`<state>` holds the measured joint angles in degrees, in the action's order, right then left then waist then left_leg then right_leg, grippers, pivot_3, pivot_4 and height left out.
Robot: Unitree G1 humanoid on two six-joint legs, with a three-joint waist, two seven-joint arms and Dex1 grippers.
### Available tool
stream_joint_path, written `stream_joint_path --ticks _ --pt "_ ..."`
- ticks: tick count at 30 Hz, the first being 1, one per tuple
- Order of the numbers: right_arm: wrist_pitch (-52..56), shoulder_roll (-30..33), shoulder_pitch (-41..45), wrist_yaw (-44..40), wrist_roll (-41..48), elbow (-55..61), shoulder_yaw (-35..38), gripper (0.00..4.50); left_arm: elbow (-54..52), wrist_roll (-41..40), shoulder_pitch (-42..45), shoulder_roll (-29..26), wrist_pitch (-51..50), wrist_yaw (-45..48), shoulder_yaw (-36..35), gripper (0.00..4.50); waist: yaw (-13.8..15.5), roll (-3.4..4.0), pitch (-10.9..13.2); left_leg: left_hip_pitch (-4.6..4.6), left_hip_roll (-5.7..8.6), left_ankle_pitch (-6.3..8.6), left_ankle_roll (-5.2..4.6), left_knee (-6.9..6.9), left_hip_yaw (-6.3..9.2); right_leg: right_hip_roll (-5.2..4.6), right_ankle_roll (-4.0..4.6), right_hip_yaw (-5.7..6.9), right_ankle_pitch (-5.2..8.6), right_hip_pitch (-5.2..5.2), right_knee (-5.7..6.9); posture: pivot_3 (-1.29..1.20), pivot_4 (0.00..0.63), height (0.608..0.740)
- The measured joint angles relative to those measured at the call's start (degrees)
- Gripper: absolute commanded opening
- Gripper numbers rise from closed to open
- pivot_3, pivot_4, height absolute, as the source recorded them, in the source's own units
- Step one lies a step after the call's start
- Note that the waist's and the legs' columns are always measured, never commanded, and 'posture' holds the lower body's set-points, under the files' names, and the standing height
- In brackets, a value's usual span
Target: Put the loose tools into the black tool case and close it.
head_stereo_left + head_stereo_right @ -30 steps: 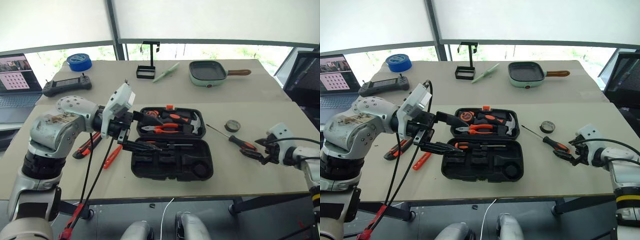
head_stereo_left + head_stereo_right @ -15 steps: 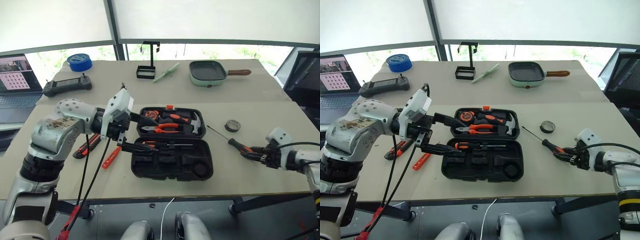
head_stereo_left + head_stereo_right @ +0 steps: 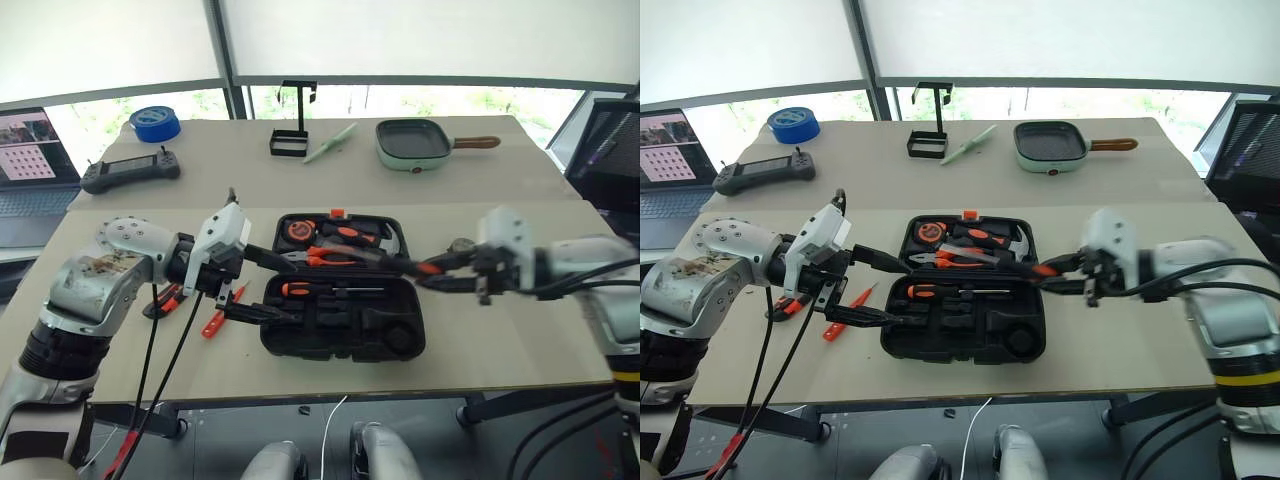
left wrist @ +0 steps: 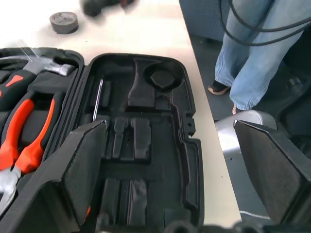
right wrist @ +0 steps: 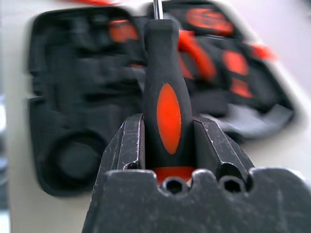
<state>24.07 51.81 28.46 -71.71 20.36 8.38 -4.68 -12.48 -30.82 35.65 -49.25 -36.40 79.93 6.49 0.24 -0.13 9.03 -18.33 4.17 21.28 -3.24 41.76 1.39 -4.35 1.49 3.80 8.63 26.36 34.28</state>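
Right wrist view: right claw [image 5: 169, 145] clamped on a black-and-orange screwdriver [image 5: 167, 104], long axis running away from the wrist, shaft toward the open black tool case [image 3: 965, 315]. Left claw [image 3: 880, 292] fully spread, holding nothing, at the case's left edge. Small dark tape roll [image 4: 63, 22] on the bench [image 3: 1120, 340] beyond.

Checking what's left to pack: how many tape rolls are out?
2. A blue tape roll at the far left corner; a small dark tape roll right of the black tool case. More may be hidden.
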Motion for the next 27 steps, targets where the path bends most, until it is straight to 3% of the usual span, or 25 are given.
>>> stream_joint_path --ticks 7,19,20,27 --pt "-8.5 -3.4 3.3 -0.4 -11.1 -5.8 -11.1 1.01 -0.2 0.0 0.4 0.5 0.2 -0.8 0.0 4.50 0.4 -0.03 0.0 -0.07 0.02 0.00 0.00 0.00 0.01 0.00 -0.01 0.12 -0.02 0.02 -0.11 0.00 0.150 0.740" --pt "-12.5 -6.3 3.5 1.8 -15.7 -11.1 -11.7 1.01 -0.2 0.1 1.5 0.8 0.2 -1.7 0.1 4.50 -0.3 -0.02 0.0 -0.02 0.01 -0.01 0.02 0.00 0.01 0.01 0.01 0.14 -0.02 0.02 -0.08 0.00 0.150 0.740" --pt "-12.5 -6.3 3.5 1.7 -15.6 -11.1 -11.7 2.02 -0.2 0.1 1.5 0.8 0.2 -1.7 0.1 4.50 -0.3 -0.02 0.0 -0.02 0.01 -0.01 0.02 0.00 0.01 0.01 0.01 0.14 -0.02 0.02 -0.08 0.00 0.150 0.740" --pt "-10.7 -8.6 4.0 2.2 -13.8 -9.1 -10.0 4.24 1.1 0.7 2.3 1.2 1.0 -1.5 0.5 4.50 -0.6 -0.02 0.0 -0.01 0.01 -0.01 0.02 0.00 0.01 0.02 0.02 0.14 -0.02 0.02 -0.07 0.00 0.150 0.740"
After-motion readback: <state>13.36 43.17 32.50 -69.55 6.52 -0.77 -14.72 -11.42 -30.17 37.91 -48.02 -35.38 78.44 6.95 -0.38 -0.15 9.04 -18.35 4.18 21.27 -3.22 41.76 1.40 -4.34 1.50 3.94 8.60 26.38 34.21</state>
